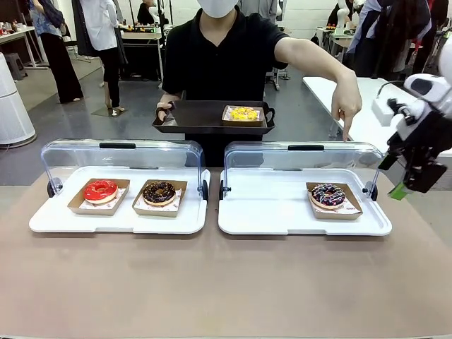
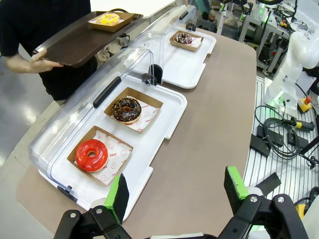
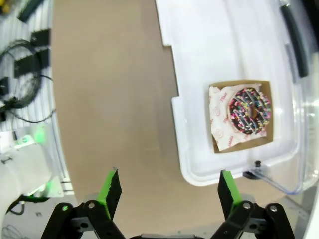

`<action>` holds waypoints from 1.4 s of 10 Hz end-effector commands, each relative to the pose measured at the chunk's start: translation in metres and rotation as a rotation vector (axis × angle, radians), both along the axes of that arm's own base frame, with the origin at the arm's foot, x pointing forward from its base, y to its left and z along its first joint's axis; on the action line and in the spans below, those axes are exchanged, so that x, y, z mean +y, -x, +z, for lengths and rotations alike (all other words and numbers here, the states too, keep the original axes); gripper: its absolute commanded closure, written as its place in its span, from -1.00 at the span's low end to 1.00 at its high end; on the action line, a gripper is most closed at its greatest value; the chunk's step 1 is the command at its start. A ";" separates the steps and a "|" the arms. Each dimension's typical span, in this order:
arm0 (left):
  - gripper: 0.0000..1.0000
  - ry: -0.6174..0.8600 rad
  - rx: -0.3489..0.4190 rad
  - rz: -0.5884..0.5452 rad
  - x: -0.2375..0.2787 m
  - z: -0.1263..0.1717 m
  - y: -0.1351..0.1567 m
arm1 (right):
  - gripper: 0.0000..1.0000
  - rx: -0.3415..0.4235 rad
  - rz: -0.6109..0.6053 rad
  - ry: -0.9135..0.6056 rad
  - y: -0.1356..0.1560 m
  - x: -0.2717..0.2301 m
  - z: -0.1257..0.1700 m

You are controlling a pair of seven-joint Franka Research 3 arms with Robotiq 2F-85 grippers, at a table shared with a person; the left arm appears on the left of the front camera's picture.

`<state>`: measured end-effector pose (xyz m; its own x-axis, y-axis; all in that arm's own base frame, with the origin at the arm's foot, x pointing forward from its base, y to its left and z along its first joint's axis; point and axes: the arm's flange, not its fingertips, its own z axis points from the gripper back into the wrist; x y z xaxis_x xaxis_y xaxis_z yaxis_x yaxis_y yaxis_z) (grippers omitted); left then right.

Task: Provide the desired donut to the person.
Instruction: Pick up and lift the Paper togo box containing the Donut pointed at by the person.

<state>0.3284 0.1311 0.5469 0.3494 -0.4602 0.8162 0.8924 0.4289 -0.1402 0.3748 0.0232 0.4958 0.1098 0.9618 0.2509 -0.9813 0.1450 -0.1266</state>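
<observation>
The person [image 1: 226,49] stands at the far side in a black shirt. One hand holds a dark tray [image 1: 191,116] carrying a yellow donut [image 1: 244,113]; the other hand [image 1: 346,113] points down at the chocolate donut with coloured sprinkles [image 1: 328,195] in the right white tray [image 1: 268,212]. A red donut [image 1: 100,191] and a chocolate donut [image 1: 159,192] with yellow specks lie in the left white tray [image 1: 56,219]. My right gripper [image 1: 393,176] hangs open just right of the sprinkled donut [image 3: 249,110], above the table. My left gripper [image 2: 175,191] is open over the table's near left corner, well away from the red donut [image 2: 91,155].
Each white tray has a clear lid [image 1: 123,159] raised at its back edge. Every donut sits in its own open cardboard box. A second white table [image 1: 367,106] stands behind on the right. Cables [image 2: 279,134] lie beside the table. Brown tabletop [image 1: 226,282] stretches in front of the trays.
</observation>
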 end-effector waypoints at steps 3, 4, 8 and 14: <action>-1.00 0.017 -0.017 -0.006 0.001 -0.001 0.000 | -1.00 -0.005 -0.016 0.079 -0.030 0.036 -0.061; -1.00 0.017 -0.017 -0.006 0.001 -0.001 0.000 | -1.00 0.007 -0.023 0.096 -0.043 0.037 -0.076; -1.00 0.017 -0.017 -0.006 0.001 -0.001 0.000 | -1.00 0.058 0.002 0.144 -0.072 0.033 -0.107; -1.00 0.017 -0.017 -0.006 0.001 -0.001 0.000 | -1.00 0.064 0.004 0.130 -0.072 0.035 -0.113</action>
